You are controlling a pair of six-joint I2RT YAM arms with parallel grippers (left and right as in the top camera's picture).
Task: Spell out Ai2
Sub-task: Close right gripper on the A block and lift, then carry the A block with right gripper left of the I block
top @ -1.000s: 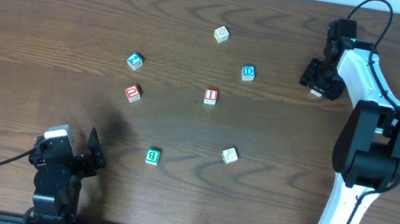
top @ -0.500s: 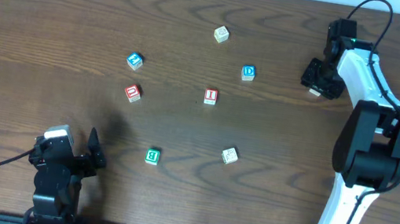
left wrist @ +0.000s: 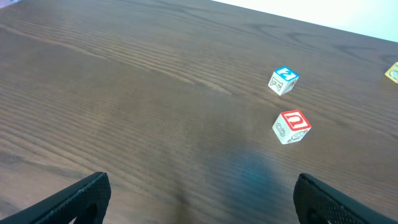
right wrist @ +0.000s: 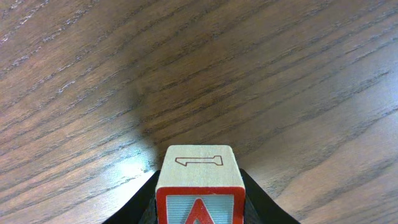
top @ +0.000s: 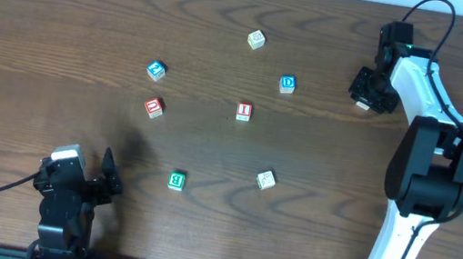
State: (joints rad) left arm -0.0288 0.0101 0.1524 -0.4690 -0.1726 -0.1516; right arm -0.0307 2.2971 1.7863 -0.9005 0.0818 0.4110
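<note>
My right gripper [top: 367, 91] is at the far right of the table and is shut on a wooden A block [right wrist: 199, 186] with a red-framed A face and an outlined 1 on another side. The red I block [top: 244, 111] lies mid-table. The blue 2 block [top: 156, 70] lies to the left and also shows in the left wrist view [left wrist: 283, 80]. My left gripper [left wrist: 199, 199] is open and empty over bare table at the near left.
Other letter blocks lie scattered: a blue D [top: 287, 84], a tan block [top: 256, 39] at the back, a red block [top: 154, 107] near the 2, a green B [top: 176, 180] and a tan block [top: 265, 180] in front.
My right gripper with the A block has closed further. The left arm and the loose blocks have not moved.
</note>
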